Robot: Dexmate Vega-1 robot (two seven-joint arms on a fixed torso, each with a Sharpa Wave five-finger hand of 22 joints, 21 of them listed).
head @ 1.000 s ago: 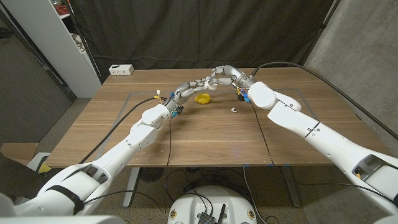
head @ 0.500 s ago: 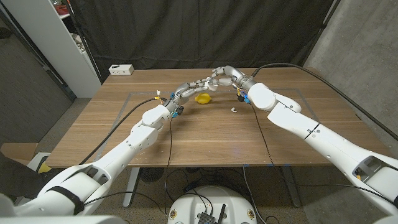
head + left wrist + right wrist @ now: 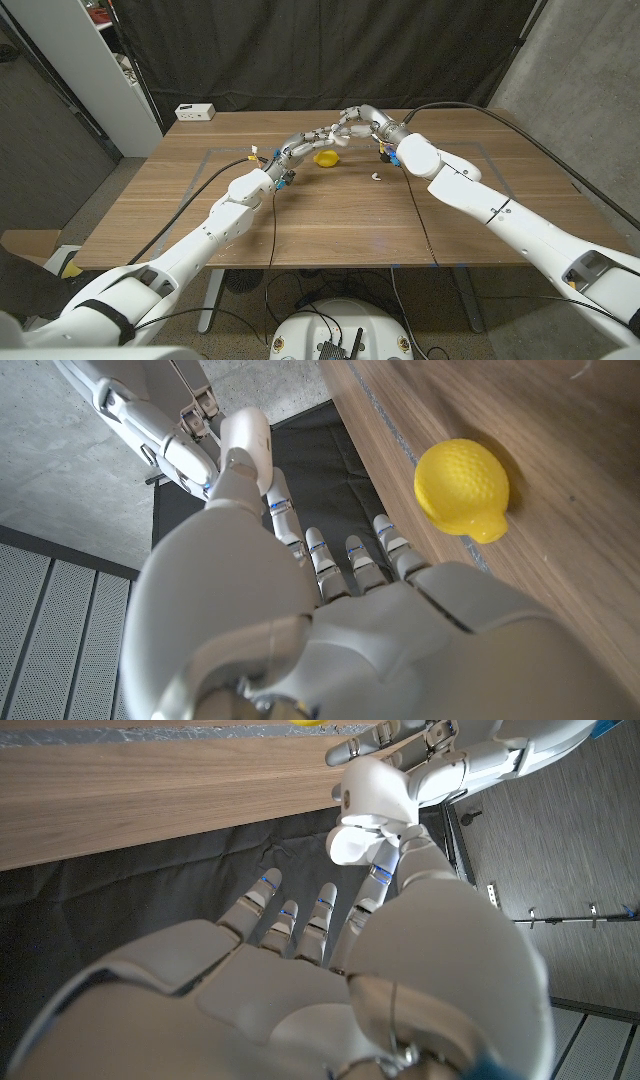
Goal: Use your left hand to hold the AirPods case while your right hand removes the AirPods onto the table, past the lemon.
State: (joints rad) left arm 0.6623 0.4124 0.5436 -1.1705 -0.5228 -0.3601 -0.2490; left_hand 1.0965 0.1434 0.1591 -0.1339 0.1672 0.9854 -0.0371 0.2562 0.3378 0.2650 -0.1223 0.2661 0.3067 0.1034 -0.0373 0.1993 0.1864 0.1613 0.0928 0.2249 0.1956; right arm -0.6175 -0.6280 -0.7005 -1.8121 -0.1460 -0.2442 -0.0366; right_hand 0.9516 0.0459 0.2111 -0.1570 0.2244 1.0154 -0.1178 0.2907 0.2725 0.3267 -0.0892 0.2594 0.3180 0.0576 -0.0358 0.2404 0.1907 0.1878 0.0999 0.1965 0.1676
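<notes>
Above the middle of the head picture, the left robot hand (image 3: 305, 141) and the right robot hand (image 3: 356, 120) meet over the lemon (image 3: 326, 157). The white case (image 3: 362, 833) sits between their fingertips. I cannot tell who pinches it. One small white earbud (image 3: 376, 176) lies on the bench (image 3: 330, 220). A loose hold could drop the case.

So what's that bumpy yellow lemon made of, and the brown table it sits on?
The bumpy yellow lemon looks like plastic or rubber, a toy one: its colour is very even and its dimples are regular with a dull sheen, though I cannot be sure. The brown table looks like wood, or a wood-look surface: long grain streaks run across a smooth, matt top.
</notes>
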